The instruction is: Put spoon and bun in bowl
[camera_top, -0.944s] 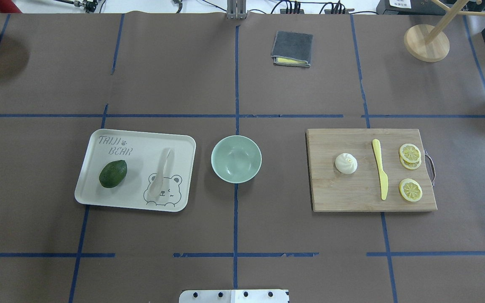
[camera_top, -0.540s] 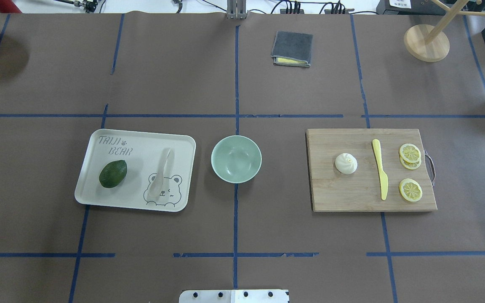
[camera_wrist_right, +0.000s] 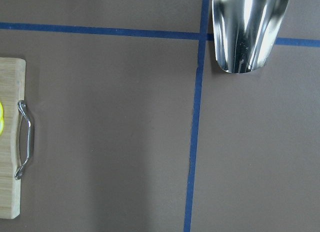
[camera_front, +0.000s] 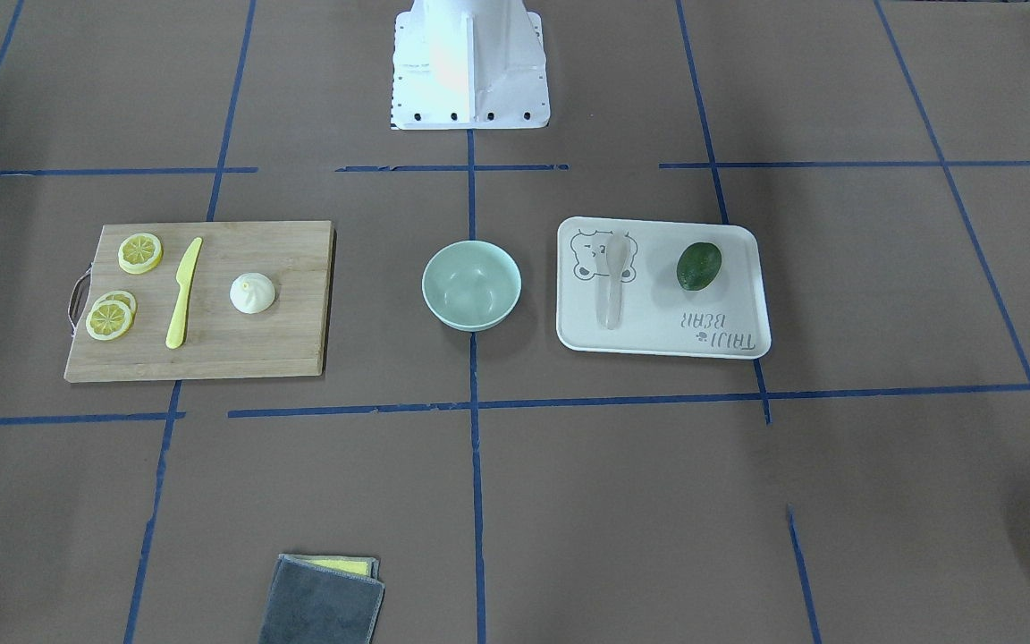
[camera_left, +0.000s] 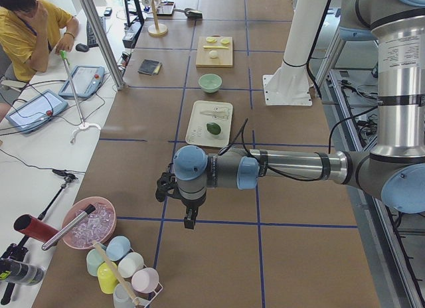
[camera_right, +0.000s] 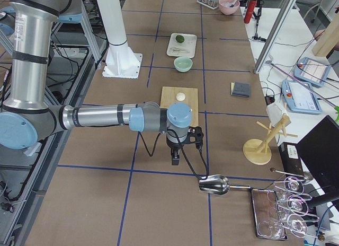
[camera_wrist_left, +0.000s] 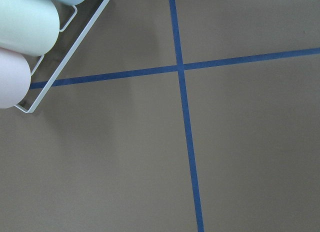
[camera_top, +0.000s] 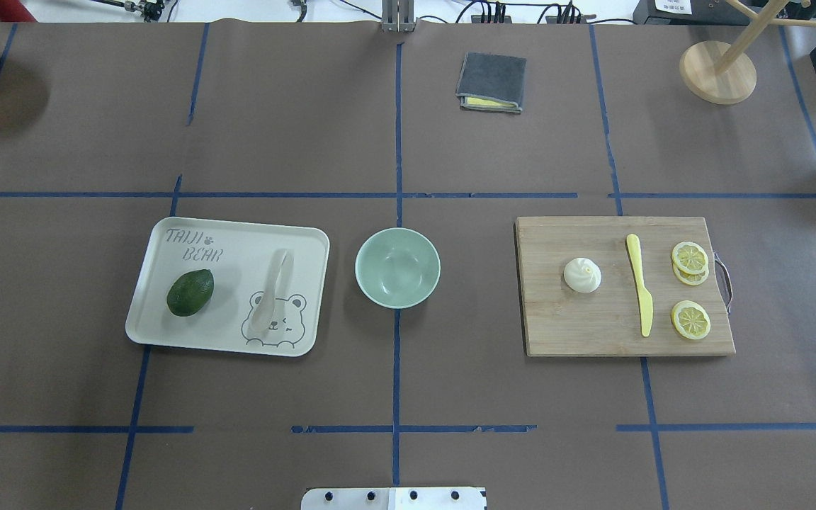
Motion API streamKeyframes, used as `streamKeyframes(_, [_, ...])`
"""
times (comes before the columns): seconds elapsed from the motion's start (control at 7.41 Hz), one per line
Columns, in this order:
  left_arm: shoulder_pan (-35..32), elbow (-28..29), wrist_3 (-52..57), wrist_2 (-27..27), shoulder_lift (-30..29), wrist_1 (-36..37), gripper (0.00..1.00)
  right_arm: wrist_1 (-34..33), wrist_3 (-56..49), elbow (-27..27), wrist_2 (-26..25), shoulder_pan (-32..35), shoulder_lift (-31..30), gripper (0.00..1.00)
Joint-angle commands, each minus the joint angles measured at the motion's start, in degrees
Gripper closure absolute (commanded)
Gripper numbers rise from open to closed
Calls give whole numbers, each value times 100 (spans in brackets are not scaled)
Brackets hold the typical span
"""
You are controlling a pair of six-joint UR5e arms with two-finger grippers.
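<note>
Brown paper covers the desk (camera_top: pixel 394 382), ruled into squares by blue tape, and the robot's white base plate (camera_top: pixel 394 498) sits at the middle of the near edge. Both arms are parked wide. The left hand (camera_left: pixel 189 222) hangs over bare paper toward the left end, near a rack of pastel cups (camera_left: pixel 126 271). The right hand (camera_right: pixel 175 160) hangs toward the right end, close to a metal scoop (camera_wrist_right: pixel 247 27). I cannot tell whether either hand is open or closed.

Midway across, the spoon (camera_top: pixel 271 292) lies flat on a cream tray (camera_top: pixel 231 234) left of centre. Its scoop points to the near edge, and an avocado (camera_top: pixel 190 292) lies apart on its left. The bowl (camera_top: pixel 397 269) stands empty at the centre, just beside the tray. The bun (camera_top: pixel 582 275) sits on a wooden board (camera_top: pixel 578 326) toward the right end, with a yellow knife (camera_top: pixel 639 283) near it and lemon slices (camera_top: pixel 690 320) beyond.

Nothing has been started, so the first reach seems due. The left arm suits the spoon. It should come straight down, pinch the handle across its width, and stay clear of the tray rim. The right arm suits the bun. It should close low around the widest part and avoid the knife. Either thing is best let go low inside the bowl.

Toward the far edge lie a folded grey cloth (camera_top: pixel 491 82) and, at the far right corner, a wooden stand (camera_top: pixel 717 72). Past that edge a person in yellow (camera_left: pixel 26 22) sits at a bench.
</note>
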Motion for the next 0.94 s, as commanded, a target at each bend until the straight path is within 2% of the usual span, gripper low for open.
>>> streamKeyframes(0.0, [14, 27, 5, -238, 46, -936, 0, 3, 36, -3, 37, 0, -3, 0])
streamKeyframes(0.27, [171, 9, -47, -1002, 29, -1307, 0, 20, 45, -99, 37, -9, 23, 0])
streamKeyframes(0.4, [660, -17, -413, -1066, 3, -1954, 0, 38, 10, -91, 46, -9, 40, 0])
streamKeyframes(0.67, [1618, -26, -2314, -1014, 3, -3691, 0, 99, 27, -56, 55, -35, 40, 0])
streamKeyframes(0.81, [2153, -35, -3403, -970, -171, -4335, 0, 439, 1, -90, 72, -35, -3, 0])
